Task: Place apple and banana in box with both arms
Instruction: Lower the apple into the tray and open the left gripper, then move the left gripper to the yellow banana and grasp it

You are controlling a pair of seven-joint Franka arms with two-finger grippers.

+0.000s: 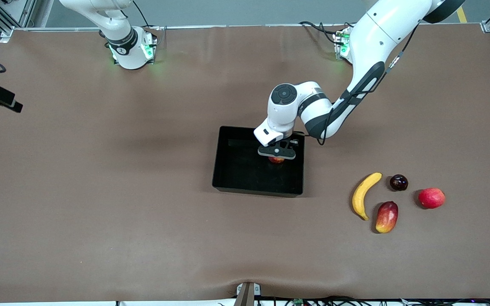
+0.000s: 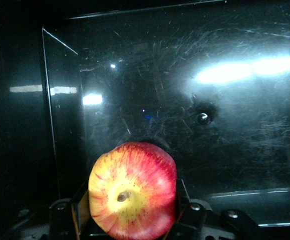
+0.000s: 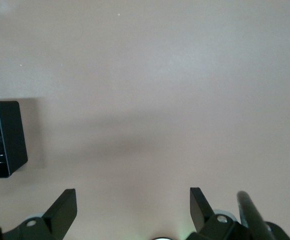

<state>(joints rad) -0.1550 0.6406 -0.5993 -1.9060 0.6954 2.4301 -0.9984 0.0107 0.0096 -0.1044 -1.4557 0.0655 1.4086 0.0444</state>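
With your left gripper [image 1: 276, 155] over the box [image 1: 228, 170], jaws clamped on the apple [image 2: 133, 190], a high release could bounce it toward the rim at 3 o'clock, while your right gripper [image 3: 133, 207] moves, jaws wide, above the worktop [image 1: 100, 191].

No text, label, brand or number can be read anywhere. Nothing on the arms or the table carries legible writing.

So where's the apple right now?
The apple is held in the left gripper, over the inside of the black box, at the box's left-arm end.
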